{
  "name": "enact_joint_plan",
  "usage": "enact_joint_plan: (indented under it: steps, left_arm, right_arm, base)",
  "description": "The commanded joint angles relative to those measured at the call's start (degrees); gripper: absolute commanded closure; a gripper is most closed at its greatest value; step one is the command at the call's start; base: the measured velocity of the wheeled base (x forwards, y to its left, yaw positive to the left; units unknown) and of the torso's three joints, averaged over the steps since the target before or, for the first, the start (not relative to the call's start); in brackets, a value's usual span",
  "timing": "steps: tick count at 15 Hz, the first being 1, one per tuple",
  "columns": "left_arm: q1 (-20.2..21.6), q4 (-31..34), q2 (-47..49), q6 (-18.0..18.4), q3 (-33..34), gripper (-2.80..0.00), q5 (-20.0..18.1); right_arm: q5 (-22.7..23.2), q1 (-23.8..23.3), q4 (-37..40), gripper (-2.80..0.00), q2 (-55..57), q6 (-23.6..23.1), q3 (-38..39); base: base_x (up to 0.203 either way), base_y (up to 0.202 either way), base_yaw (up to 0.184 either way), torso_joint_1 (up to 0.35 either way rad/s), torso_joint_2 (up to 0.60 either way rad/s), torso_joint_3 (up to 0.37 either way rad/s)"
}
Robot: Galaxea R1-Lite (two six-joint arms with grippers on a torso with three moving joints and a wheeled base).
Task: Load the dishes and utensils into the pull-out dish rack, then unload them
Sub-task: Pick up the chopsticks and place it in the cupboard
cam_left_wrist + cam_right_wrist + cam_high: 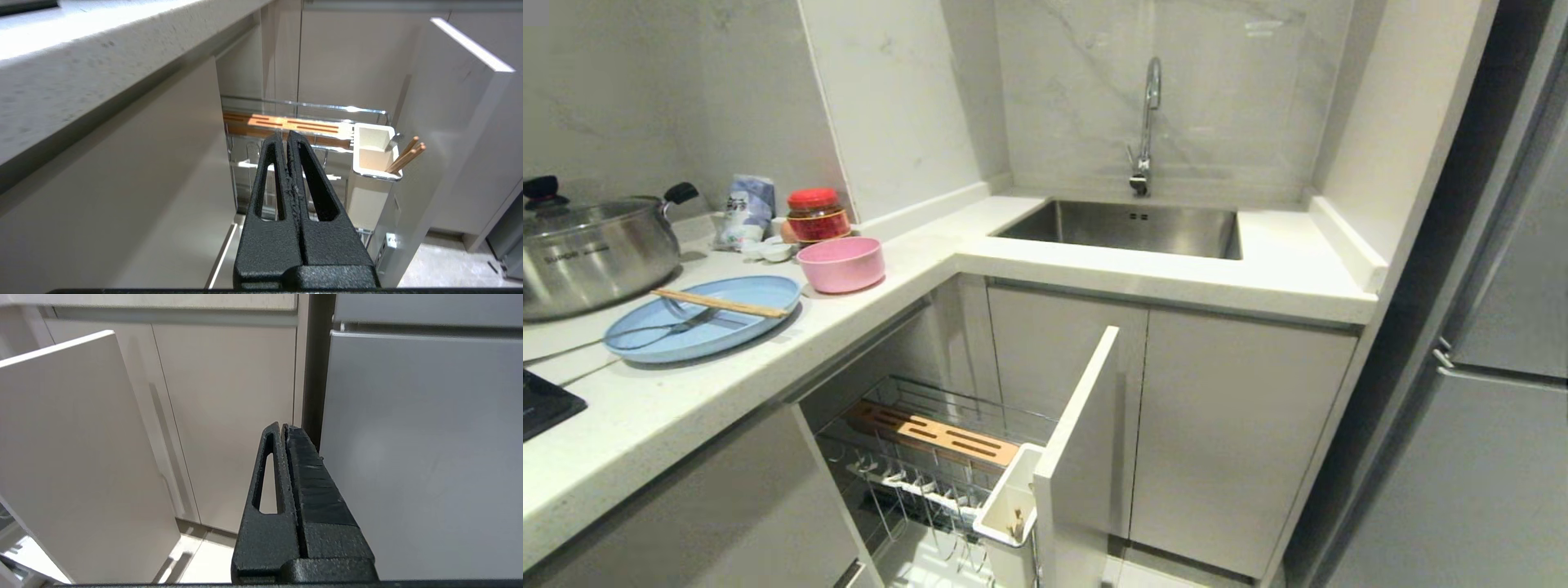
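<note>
Left hand point(289, 136) closed, empty, low below the bench point(686, 400); pull-out dish rack point(302, 107) open just ahead. Right hand point(282, 428) closed, empty. Plate point(703, 322) with chopsticks point(719, 303) and fork point(674, 327), pink bowl point(841, 263) well above both hands. Risk: chopsticks rolling off if plate tilts.

Matte pink bowl point(841, 263), brushed steel sink point(1127, 227) — chrome wire rack point(915, 457) with a wooden strip point(931, 433)

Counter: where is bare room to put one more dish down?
The counter is bare in front of the plate, toward its front edge, and between the pink bowl and the sink. It is crowded at the back left, where pot, jar and packet stand close.
</note>
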Motion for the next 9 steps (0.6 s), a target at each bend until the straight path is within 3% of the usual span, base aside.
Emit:
enact_joint_plan:
  steps: [1, 9]
  left_arm:
    - [0.00, -0.29, 0.11, -0.09, 0.70, 0.00, -0.02]
    - [0.00, 0.07, 0.11, -0.35, 0.53, 0.00, -0.11]
  right_arm:
    - [0.01, 0.01, -0.03, 0.00, -0.04, 0.02, 1.49]
    - [0.01, 0.01, -0.01, 0.00, -0.04, 0.02, 1.49]
  base:
    - [0.000, 0.000, 0.000, 0.000, 0.00, -0.198]
    - [0.000, 0.000, 0.000, 0.002, 0.00, -0.201]
